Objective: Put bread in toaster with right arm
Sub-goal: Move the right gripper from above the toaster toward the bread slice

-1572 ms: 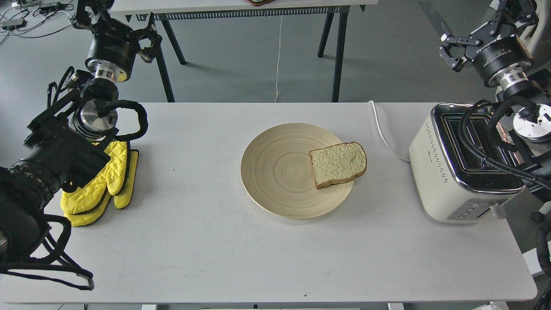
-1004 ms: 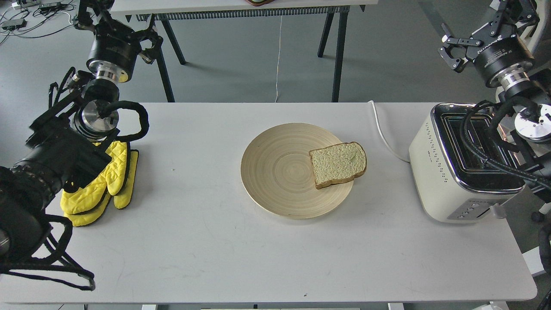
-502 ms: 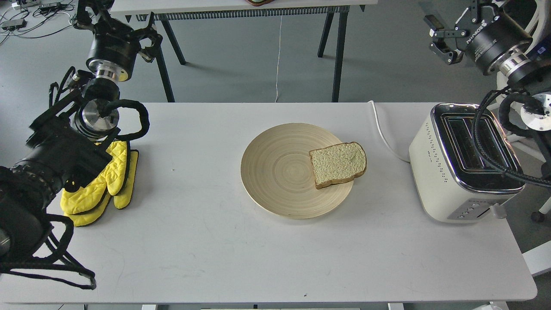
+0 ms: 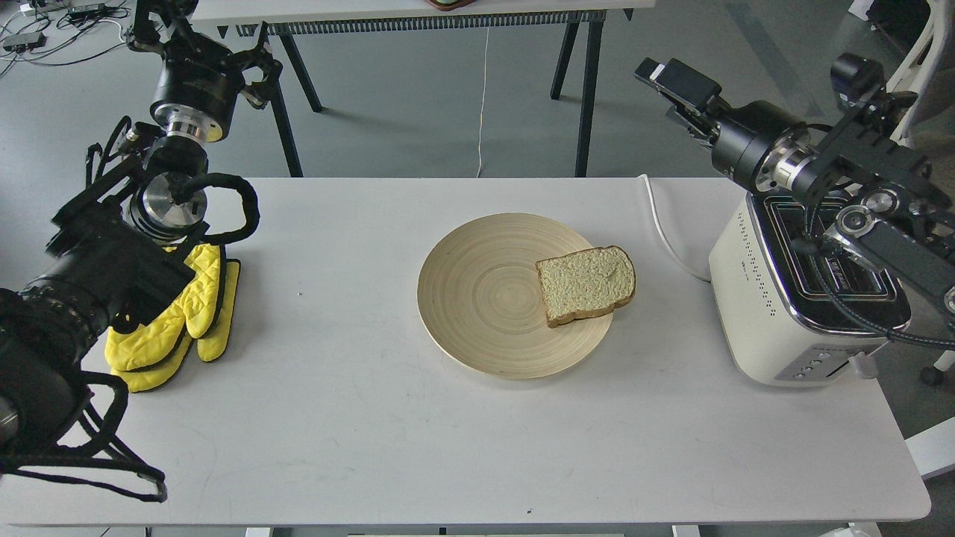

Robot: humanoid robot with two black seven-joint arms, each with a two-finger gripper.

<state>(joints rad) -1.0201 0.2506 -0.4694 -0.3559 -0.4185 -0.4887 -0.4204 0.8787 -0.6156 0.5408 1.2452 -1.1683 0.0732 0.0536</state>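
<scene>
The bread (image 4: 586, 283) is a pale slice with a brown crust, lying flat on the right rim of a round beige wooden plate (image 4: 485, 298). The cream-white toaster (image 4: 776, 306) with a chrome top stands at the table's right end, its slots partly hidden by my right arm. My right gripper (image 4: 675, 101) hangs in the air above the table's far edge, up and right of the bread and left of the toaster; its fingers stand apart and hold nothing. My left gripper (image 4: 201, 41) is raised beyond the table's far left corner, open and empty.
Yellow oven mitts (image 4: 175, 321) lie at the table's left side beside my left arm. The toaster's white cord (image 4: 664, 231) runs over the table's far edge. Another table's black legs (image 4: 586, 82) stand behind.
</scene>
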